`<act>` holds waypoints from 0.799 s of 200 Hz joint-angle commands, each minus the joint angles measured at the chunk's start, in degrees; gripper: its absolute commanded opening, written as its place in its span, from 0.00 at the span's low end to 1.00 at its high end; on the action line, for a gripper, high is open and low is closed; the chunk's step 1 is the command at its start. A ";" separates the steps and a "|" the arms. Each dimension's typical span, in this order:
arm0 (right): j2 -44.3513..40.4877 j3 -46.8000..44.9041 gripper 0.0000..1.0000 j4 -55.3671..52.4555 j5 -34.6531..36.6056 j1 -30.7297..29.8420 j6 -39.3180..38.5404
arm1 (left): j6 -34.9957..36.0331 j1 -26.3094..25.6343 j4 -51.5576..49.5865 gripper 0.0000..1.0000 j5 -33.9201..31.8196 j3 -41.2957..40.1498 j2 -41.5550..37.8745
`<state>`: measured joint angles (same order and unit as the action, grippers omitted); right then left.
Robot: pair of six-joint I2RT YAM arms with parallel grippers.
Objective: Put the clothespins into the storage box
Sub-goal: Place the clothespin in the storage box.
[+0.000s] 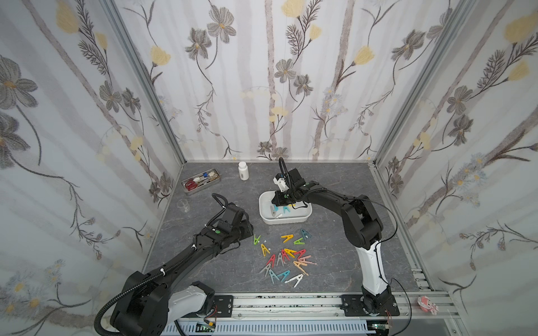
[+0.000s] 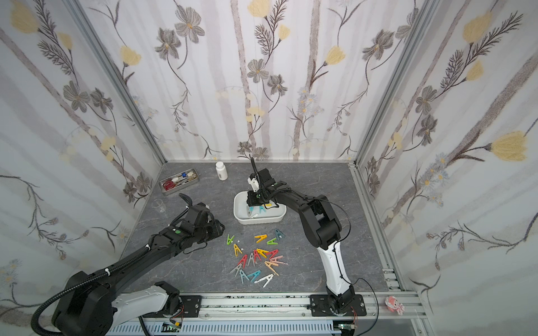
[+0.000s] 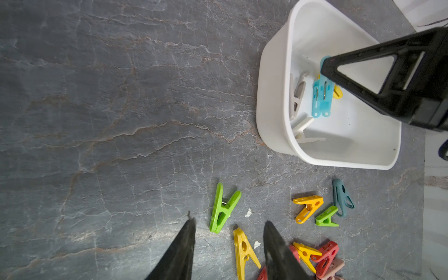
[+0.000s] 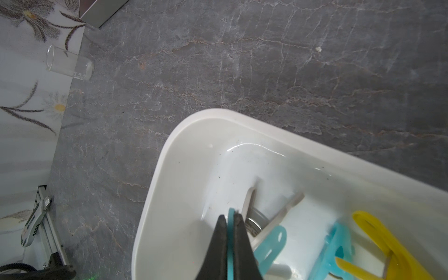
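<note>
The right tool is pinched on a teal clothespin that hangs long axis down inside the storage box; letting go should land it there. The left tool hangs open and empty, the nearer one to the green clothespin lying on the worktop near-left of the box.

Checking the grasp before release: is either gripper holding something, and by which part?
The right gripper pinches a light-blue clothespin by one end, above the storage box. The left gripper is open, holding nothing.
</note>
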<state>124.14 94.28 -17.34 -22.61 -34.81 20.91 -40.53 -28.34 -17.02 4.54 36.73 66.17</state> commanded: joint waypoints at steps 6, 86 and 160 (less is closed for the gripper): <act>1.75 2.70 0.06 0.56 -0.26 -0.79 0.11 | -0.42 0.04 -0.25 0.46 -0.68 0.05 -0.76; 0.27 3.37 0.21 -1.37 1.62 -1.32 -0.95 | -0.34 0.04 -1.08 0.46 -1.20 0.00 -2.10; -4.81 2.61 0.21 -3.03 3.36 -2.87 -3.04 | 0.15 0.08 -3.19 0.45 -2.41 1.19 -1.94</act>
<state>121.82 97.27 -19.81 -20.47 -37.15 19.46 -40.51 -28.34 -19.07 3.33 36.91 64.01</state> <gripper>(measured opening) 0.205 0.456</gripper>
